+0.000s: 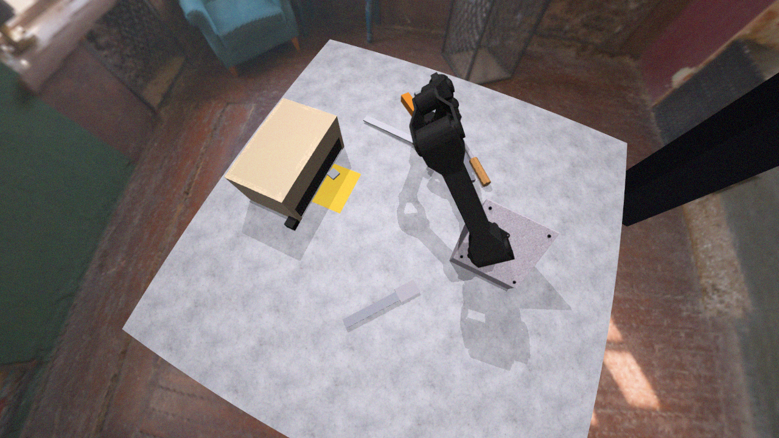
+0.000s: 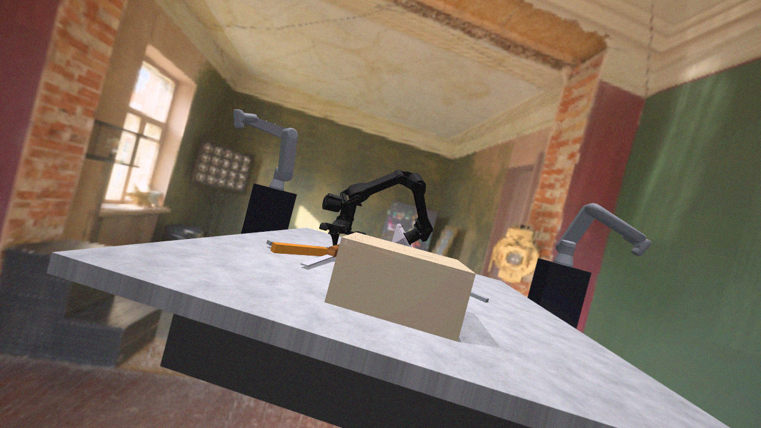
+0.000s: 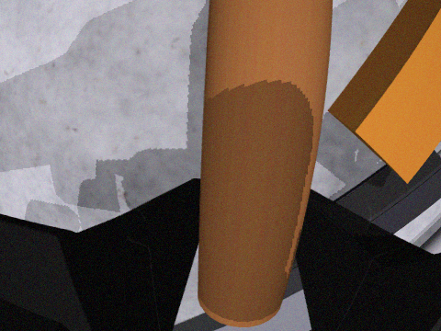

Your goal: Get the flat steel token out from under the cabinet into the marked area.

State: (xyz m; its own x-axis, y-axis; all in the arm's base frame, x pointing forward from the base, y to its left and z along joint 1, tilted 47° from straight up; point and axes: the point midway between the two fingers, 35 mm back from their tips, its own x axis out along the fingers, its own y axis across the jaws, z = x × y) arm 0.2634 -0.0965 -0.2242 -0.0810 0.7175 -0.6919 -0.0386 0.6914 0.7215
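Note:
The tan cabinet [image 1: 283, 146] [image 2: 393, 282] stands at the table's left. The yellow marked area [image 1: 342, 193] lies in front of it. The small grey token [image 1: 332, 174] lies flat at the area's corner nearest the cabinet; I cannot tell whether it is wholly inside. My gripper [image 3: 249, 195] [image 2: 335, 238] is far from it, low over the back of the table, and is shut on a brown round rod [image 3: 264, 129]. In the top view the arm [image 1: 436, 130] hides the fingers. A brown rod end [image 1: 480, 171] shows beside the arm; I cannot tell whether it is the held rod.
An orange flat bar [image 1: 406, 102] [image 2: 298, 248] [image 3: 404, 123] lies on the table under the gripper, and the long grey strip is the blade of the held tool. A grey flat tool [image 1: 381, 307] lies near the front. The arm's base plate [image 1: 523, 239] is at the right.

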